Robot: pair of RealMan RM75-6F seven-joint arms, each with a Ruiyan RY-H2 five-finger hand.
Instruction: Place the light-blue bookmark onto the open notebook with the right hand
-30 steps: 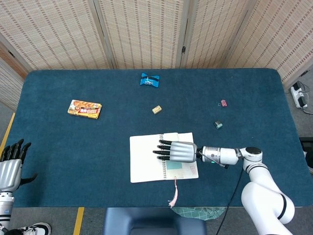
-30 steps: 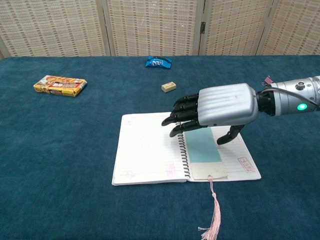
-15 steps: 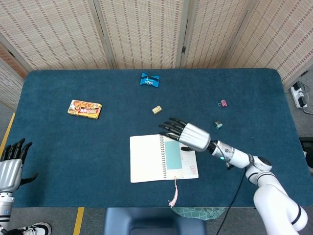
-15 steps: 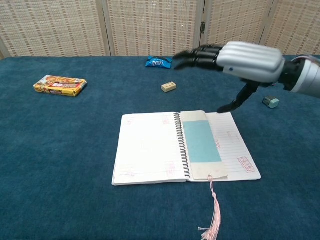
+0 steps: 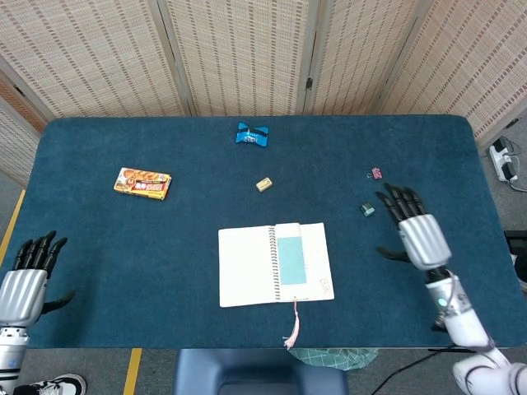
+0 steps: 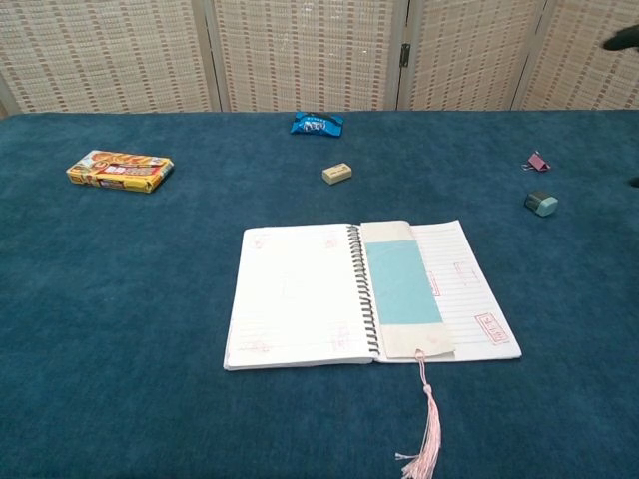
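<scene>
Lying nearest: pink tassel [image 6: 426, 431] trailing off the notebook's front edge onto the worktop [image 6: 120, 299].
Bookmark: light-blue bookmark [image 6: 401, 283] flat on the open notebook [image 6: 300, 294], on the right page beside the spiral.
Right hand [image 5: 416, 229]: fingers spread, empty, well right of the notebook.
Left hand [image 5: 25, 280]: fingers spread, empty, at the worktop's left edge.
Farther back: small teal block [image 6: 541, 204], pink clip [image 6: 537, 162], eraser [image 6: 336, 174], snack box [image 6: 120, 171], blue packet [image 6: 317, 124].
</scene>
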